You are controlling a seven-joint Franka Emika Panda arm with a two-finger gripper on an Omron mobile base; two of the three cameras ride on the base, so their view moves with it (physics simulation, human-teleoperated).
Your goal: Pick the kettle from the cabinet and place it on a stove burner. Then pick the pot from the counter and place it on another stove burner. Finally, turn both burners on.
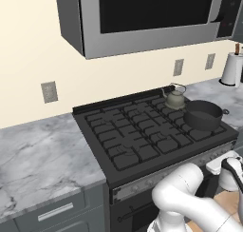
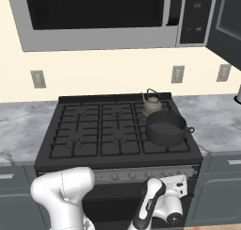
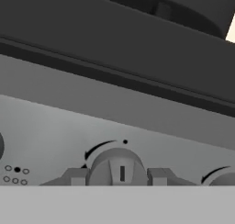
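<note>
**Claw set around a stove knob, kettle and pot already on the burners**

The claw (image 3: 118, 177) sits low at the front of the stove, its two finger tips (image 3: 75, 177) standing either side of a round grey knob (image 3: 117, 165) on the silver control panel (image 3: 55, 131). The tips look to be touching the knob's sides, pinching it, though the hand view cuts them off at the bottom, so firm contact cannot be confirmed. The knob's pointer mark stands upright. A second knob (image 3: 222, 177) shows at the right edge of that view.

From the right base view, the white hand reaches under the stove's front edge on the right side, below the pot (image 2: 165, 128). The pot, low, dark and wide, rests on the front right burner (image 2: 160, 146). The small grey-olive kettle (image 2: 151, 103) stands just behind it on the back right burner, close to the pot. The marble bench (image 1: 42, 150) lies on either side of the cooktop, with the microwave (image 1: 142, 17) above.

Judging by this, both vessels are placed and the burner-lighting step is in hand. The knob is small, rigid and smooth, likely to slip under a loose pinch. It is best held squarely across its flat sides and turned about its own axis, without pulling outward.
</note>
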